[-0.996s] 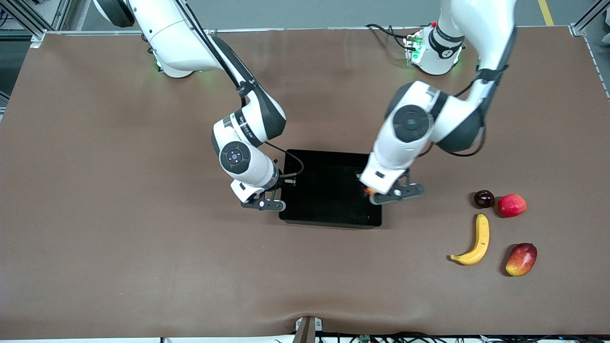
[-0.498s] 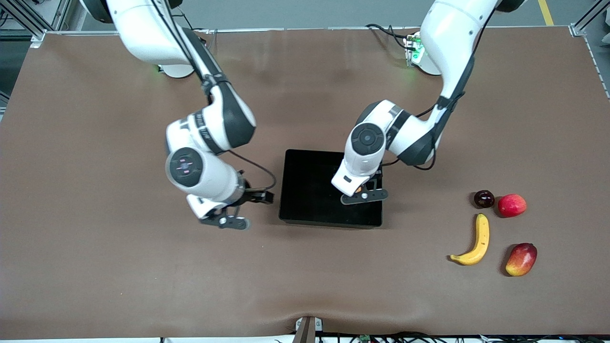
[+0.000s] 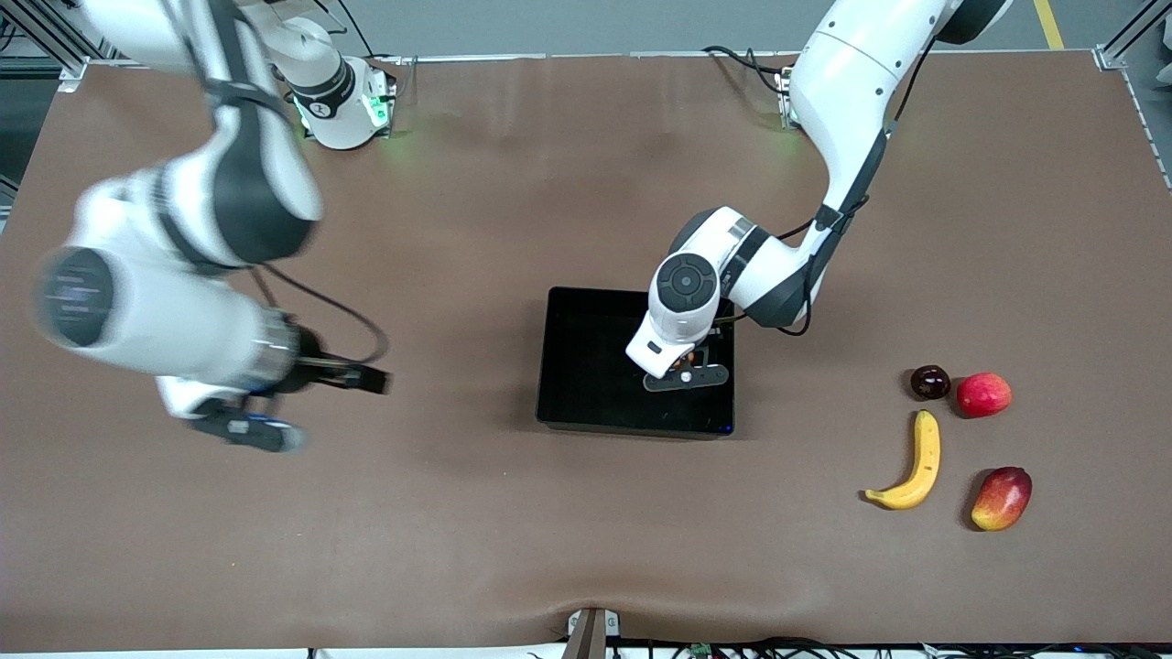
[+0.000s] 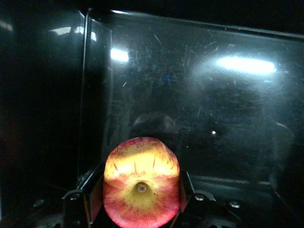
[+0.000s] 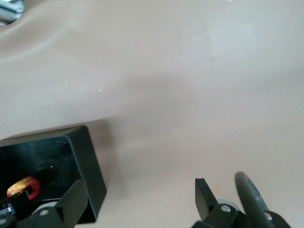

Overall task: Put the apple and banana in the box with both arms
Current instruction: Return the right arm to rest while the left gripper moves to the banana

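Note:
The apple (image 4: 141, 183), red with a yellow dimple, sits between the fingers of my left gripper (image 4: 141, 191), which is shut on it. That gripper (image 3: 685, 372) hangs low inside the black box (image 3: 586, 366), at the corner toward the left arm's end. The right wrist view shows a corner of the box (image 5: 88, 166) with the held apple (image 5: 21, 186) in it. My right gripper (image 3: 247, 427) is open and empty over bare table toward the right arm's end, its fingertips (image 5: 73, 199) wide apart. The banana (image 3: 916, 462) lies on the table toward the left arm's end.
Beside the banana lie a dark round fruit (image 3: 929, 382), a red-pink round fruit (image 3: 983, 394) and a red-yellow mango (image 3: 1001, 497). The brown mat (image 3: 586, 531) covers the whole table.
My right arm has swung away from the box toward its own end of the table and its jaws have opened. My left gripper has carried the apple from the box's edge deeper into the box.

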`<state>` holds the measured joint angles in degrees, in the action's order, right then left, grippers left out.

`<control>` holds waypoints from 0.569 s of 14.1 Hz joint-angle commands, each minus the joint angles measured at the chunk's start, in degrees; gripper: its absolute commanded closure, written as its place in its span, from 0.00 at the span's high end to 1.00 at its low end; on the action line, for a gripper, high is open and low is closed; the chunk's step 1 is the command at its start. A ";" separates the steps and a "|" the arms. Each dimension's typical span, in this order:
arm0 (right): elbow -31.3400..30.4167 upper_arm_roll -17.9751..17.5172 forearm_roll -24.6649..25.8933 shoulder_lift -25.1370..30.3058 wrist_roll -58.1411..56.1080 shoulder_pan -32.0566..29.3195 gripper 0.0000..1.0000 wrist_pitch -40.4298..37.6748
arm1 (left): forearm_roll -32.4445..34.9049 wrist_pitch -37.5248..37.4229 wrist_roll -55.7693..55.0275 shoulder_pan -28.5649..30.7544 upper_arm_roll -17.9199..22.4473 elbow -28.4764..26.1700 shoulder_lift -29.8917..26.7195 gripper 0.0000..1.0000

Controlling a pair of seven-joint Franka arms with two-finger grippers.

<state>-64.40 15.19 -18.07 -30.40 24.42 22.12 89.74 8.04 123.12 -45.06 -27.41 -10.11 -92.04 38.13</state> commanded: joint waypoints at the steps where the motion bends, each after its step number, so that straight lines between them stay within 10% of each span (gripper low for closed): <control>1: -1.51 -0.33 0.84 4.71 -5.24 -4.70 1.00 -3.86 | 0.22 -0.42 -0.90 -0.71 0.26 0.45 -0.59 1.00; 8: -11.78 0.63 9.72 17.19 -20.44 -10.33 1.00 -5.10 | 0.30 -5.59 0.23 4.10 0.79 3.43 -8.68 1.00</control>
<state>-69.53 16.35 -9.24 -18.77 9.68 14.46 84.06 8.04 120.86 -45.10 -26.12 -9.26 -89.19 32.74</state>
